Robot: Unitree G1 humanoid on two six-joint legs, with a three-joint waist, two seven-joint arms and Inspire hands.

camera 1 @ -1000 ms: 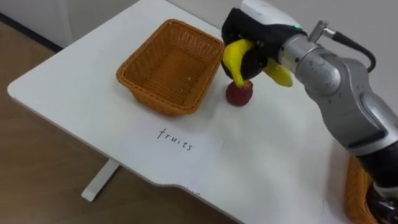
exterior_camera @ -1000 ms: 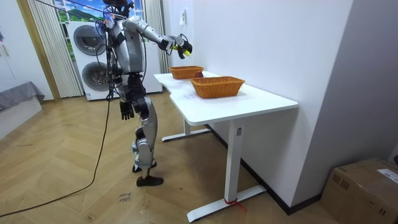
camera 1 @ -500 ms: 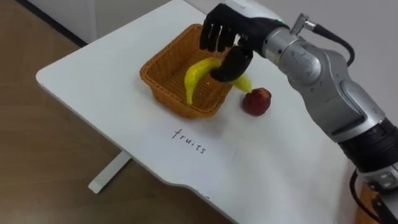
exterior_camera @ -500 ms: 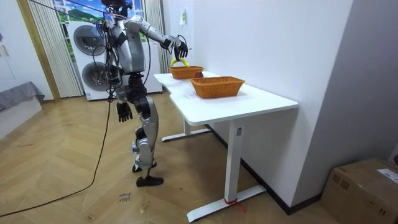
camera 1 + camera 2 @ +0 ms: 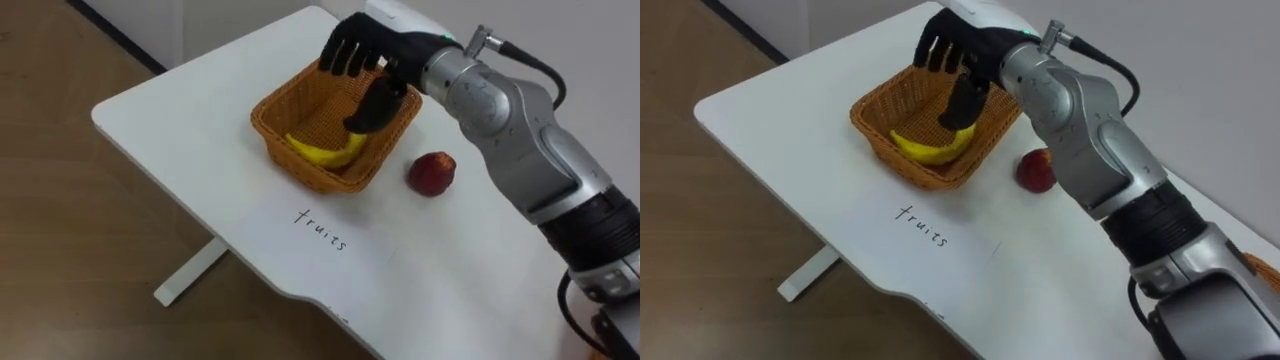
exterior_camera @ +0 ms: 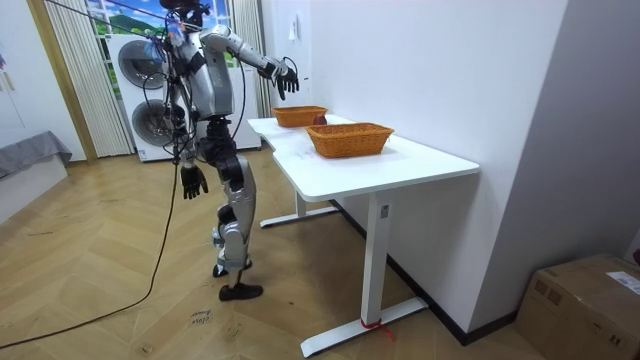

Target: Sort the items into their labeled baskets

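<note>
A yellow banana (image 5: 322, 152) lies inside the woven fruit basket (image 5: 290, 95) near its front wall. My right hand (image 5: 362, 68) hovers just above the basket's far side, open, with fingers spread and nothing in them. A red apple (image 5: 432, 172) sits on the white table (image 5: 190, 110) just right of the basket, apart from it. In the right eye view the banana (image 5: 928, 148), the apple (image 5: 1037, 170) and the right hand (image 5: 952, 52) stand the same way. My left hand (image 6: 190, 180) hangs loose at my side in the room view.
A paper label reading "fruits" (image 5: 322, 228) lies on the table in front of the basket. A second woven basket (image 6: 350, 138) stands further along the table. I stand at the table's end, with a washer and dryer stack (image 6: 145, 90) behind me.
My right hand carried the banana over the basket, opened and let it go; the banana now lies in the basket. The head camera's view has shifted.
</note>
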